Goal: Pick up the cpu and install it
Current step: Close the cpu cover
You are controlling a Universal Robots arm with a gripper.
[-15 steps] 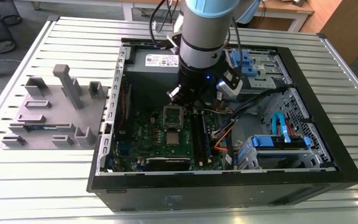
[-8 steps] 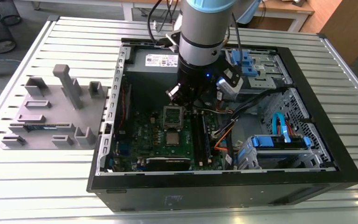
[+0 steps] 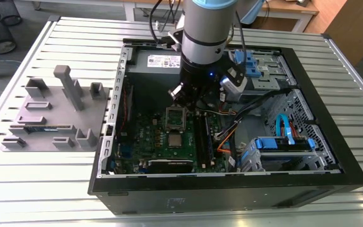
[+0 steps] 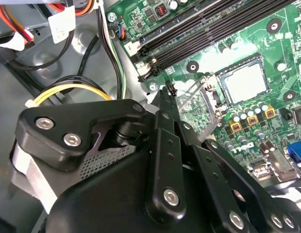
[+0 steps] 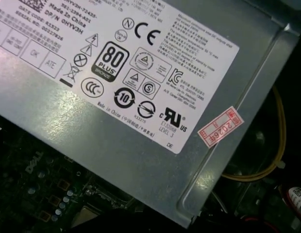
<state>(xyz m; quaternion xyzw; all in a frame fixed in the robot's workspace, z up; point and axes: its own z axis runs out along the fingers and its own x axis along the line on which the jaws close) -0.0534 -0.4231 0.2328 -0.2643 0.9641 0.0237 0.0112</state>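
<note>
Claw [image 3: 191, 100] above socket [image 3: 175, 117]; cpu [image 3: 176, 140] near, untouched, on motherboard [image 3: 149, 137].

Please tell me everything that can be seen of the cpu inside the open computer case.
The cpu, a small flat square chip with a shiny silver metal top and thin pale rim, lies flat on the green circuit board, inside a dark square surround. Its top is bare and reflects light; nothing rests on it. In the exterior view the cpu sits beside a rectangular metal frame with a dark centre. The black gripper hangs apart from it, nearer that frame.
</note>
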